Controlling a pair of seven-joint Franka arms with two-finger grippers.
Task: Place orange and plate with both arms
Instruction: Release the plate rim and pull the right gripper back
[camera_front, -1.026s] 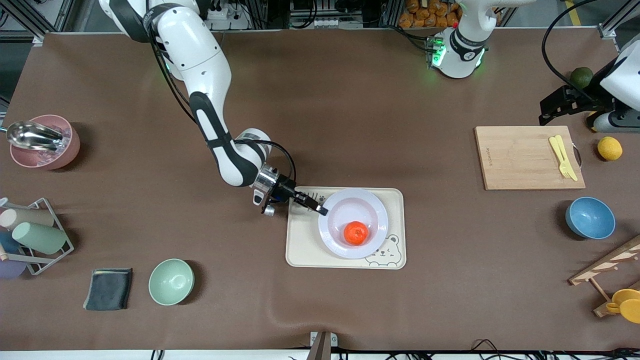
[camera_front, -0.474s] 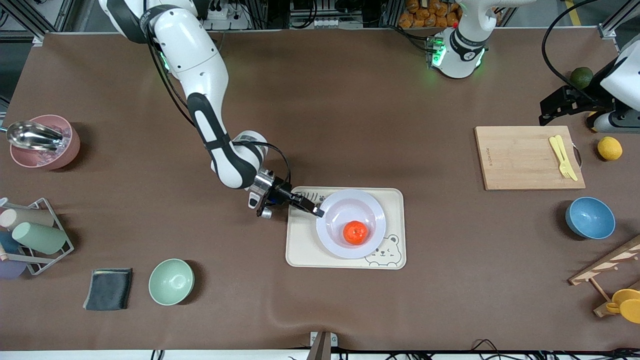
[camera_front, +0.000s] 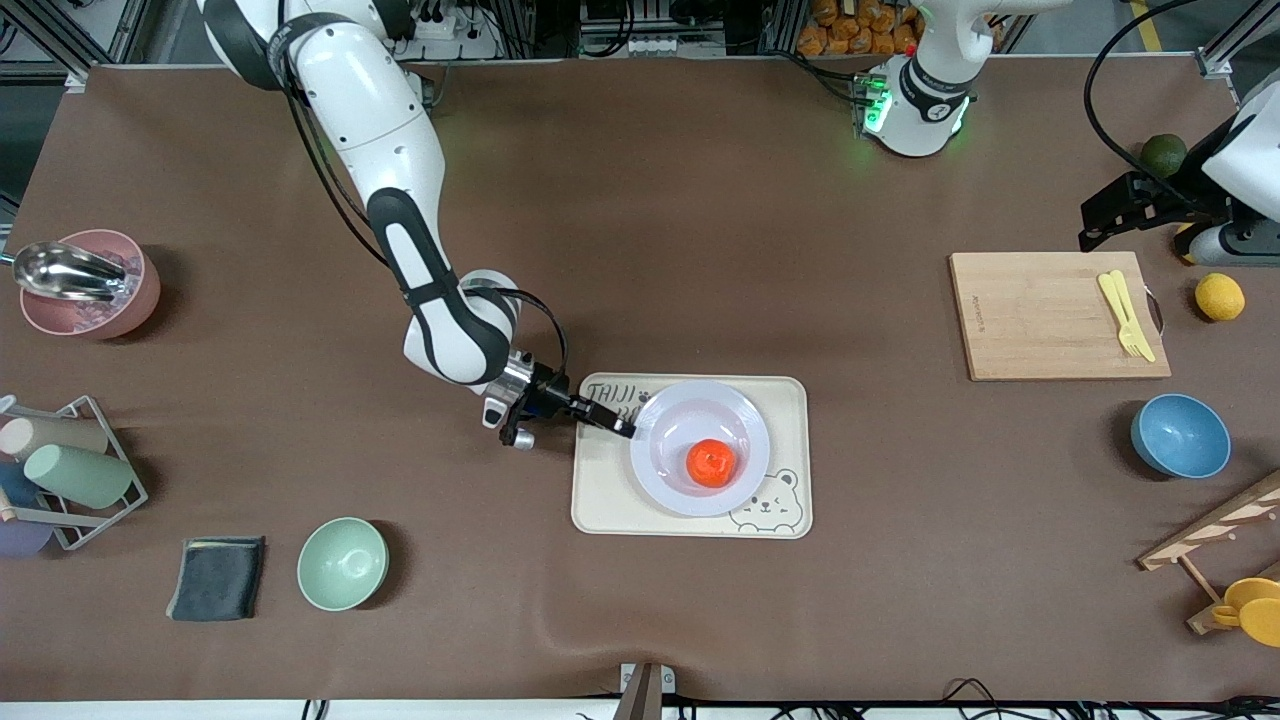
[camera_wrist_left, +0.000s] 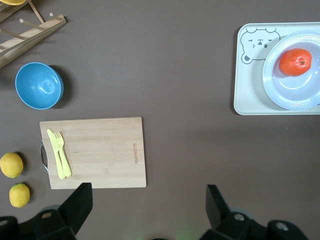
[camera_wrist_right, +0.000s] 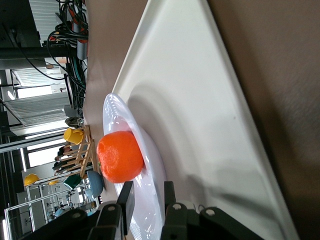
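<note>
**One orange on one plate, right gripper on the rim**

One orange (camera_front: 711, 463) sits in one plate (camera_front: 742, 415), on one cream tray (camera_front: 600, 500) at frame centre. Right gripper (camera_front: 625, 429) rests at the plate rim, fingers (camera_wrist_right: 126, 201) part open, not holding it. Left gripper (camera_wrist_left: 147, 205) waits wide apart, holding nothing, over bare table near one cutting board (camera_front: 1040, 315) at frame right. Three bowls: one pink, one green (camera_front: 342, 563), one blue (camera_front: 1180, 435).
</note>
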